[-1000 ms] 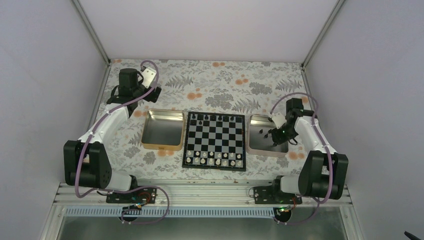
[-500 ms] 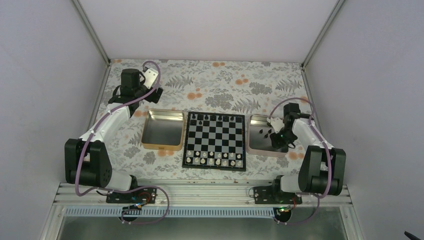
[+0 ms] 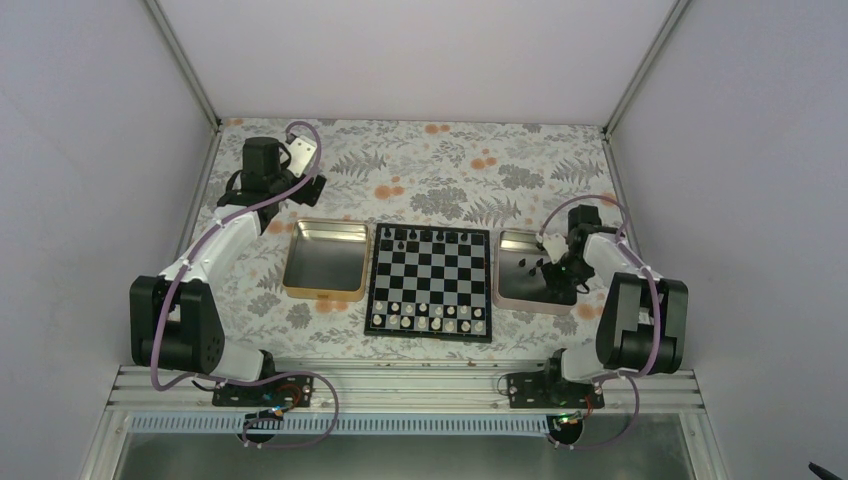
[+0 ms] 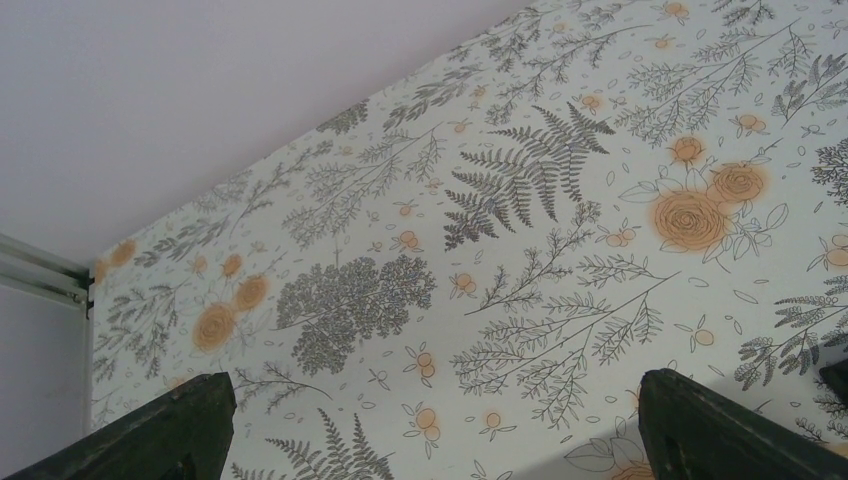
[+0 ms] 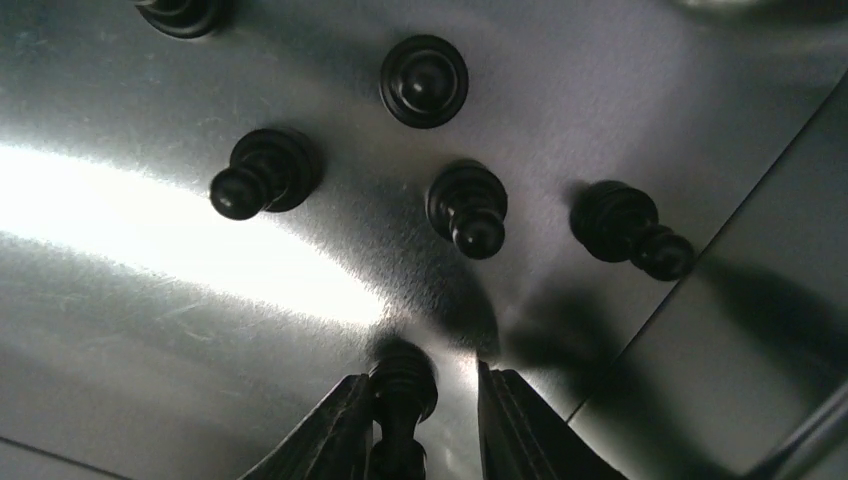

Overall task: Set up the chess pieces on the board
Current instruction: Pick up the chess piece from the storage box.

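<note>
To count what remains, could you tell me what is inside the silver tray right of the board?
Loose black chess pieces sit in the silver tray; the right gripper straddles one. The arm covers part of the tray, so the full count is hidden.

The right arm pulls its elbow in closer, and the right gripper now sits lower in the silver tray, jaws straddling one black chess piece.

Top camera looks down over both arms, sharing the silver tray with the right wrist's view (very close).
</note>
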